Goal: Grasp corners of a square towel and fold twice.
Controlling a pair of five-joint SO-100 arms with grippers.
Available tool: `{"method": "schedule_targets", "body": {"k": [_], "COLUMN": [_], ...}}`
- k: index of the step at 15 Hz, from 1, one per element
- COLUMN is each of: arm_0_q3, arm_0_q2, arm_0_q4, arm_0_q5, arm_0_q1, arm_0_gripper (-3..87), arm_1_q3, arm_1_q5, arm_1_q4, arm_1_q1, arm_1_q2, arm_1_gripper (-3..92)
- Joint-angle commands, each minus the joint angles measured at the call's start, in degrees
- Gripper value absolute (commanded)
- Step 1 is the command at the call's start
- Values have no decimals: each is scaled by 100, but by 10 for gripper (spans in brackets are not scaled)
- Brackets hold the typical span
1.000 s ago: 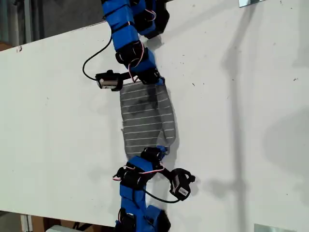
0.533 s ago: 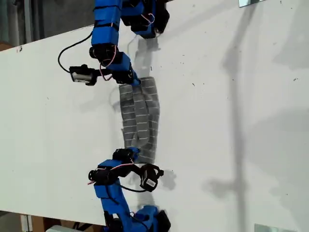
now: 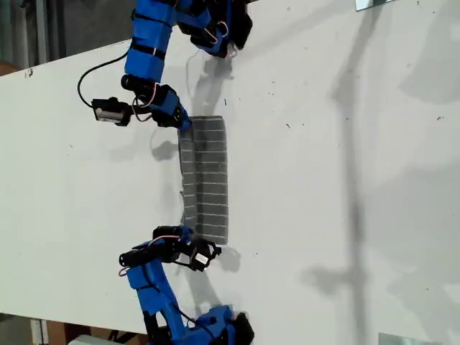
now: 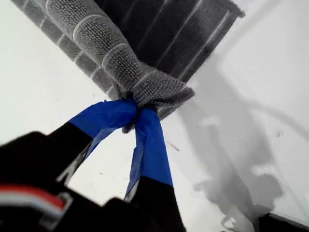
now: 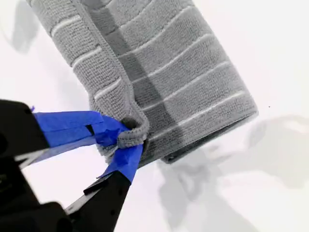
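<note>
Pinching bunched corners, both jaws hold the ribbed, folded towel (image 3: 205,180).

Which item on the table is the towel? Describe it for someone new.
On the white table, look between the two blue arms near the middle. The towel is a narrow folded strip there, the only cloth: dark grey with thin white stripes, each end pinched by a gripper.
</note>
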Motion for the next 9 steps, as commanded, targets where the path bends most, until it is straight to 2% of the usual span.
{"method": "schedule_targets", "body": {"k": [1, 4, 9], "arm_0_q3": [79, 264, 62], "arm_0_q2": [299, 79, 369], "arm_0_q4": [-176, -413, 114], "arm_0_q5": [220, 396, 132], "arm_0_q1": [-352, -668, 79], "arm_0_gripper": [0, 0, 0], "arm_1_q3": [-35, -325, -475], "arm_1_q5": [-202, -325, -299], "arm_1_q4": [-439, -475, 229], "arm_1_q1": [193, 229, -132], "arm_1_q2": [-554, -967, -211], "arm_1_gripper": [-1, -1, -1]}}
